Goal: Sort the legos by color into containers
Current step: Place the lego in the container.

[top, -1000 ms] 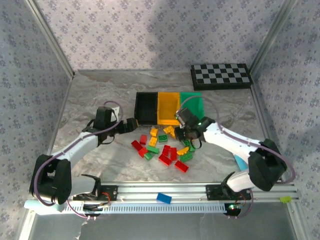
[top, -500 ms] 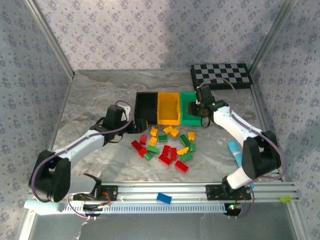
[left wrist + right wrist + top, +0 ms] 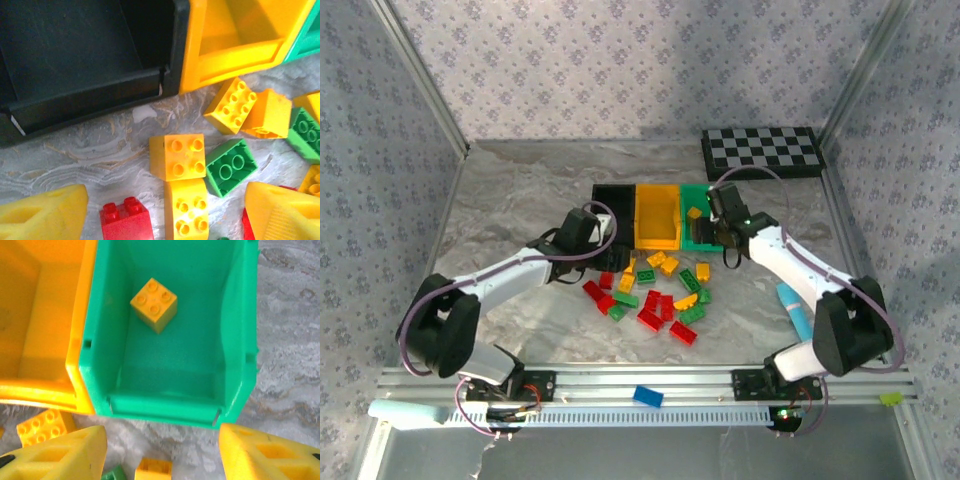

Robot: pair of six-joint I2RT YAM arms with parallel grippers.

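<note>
The sorting looks barely begun: most of the legos (image 3: 655,292) lie in a loose heap on the counter (image 3: 520,200) at the centre of the overhead frame, just below the row of containers. The black bin (image 3: 613,208) and the yellow-orange bin (image 3: 657,218) look empty. A single yellow brick (image 3: 154,304) lies on the floor of the green bin (image 3: 200,365), in the upper middle of the right wrist view. By colour it seems to be in the wrong compartment. The right end effector (image 3: 162,457) hangs over the near wall of that green bin with its jaws well apart and nothing between them, so its side reads as the end of a drop. The left end effector (image 3: 162,215) is low over the left edge of the heap, just in front of the black bin. Its jaws are wide and empty, and a yellow brick (image 3: 177,156), a second yellow one (image 3: 186,212) touching it and a red brick (image 3: 125,217) all lie between the fingertips. This looks like the start of a pick. The next move calls for the left end effector to settle on one brick only, probably the lower yellow one. It should close without catching the red neighbour, then carry the brick to the yellow-orange bin in the upper right of its view.
</note>
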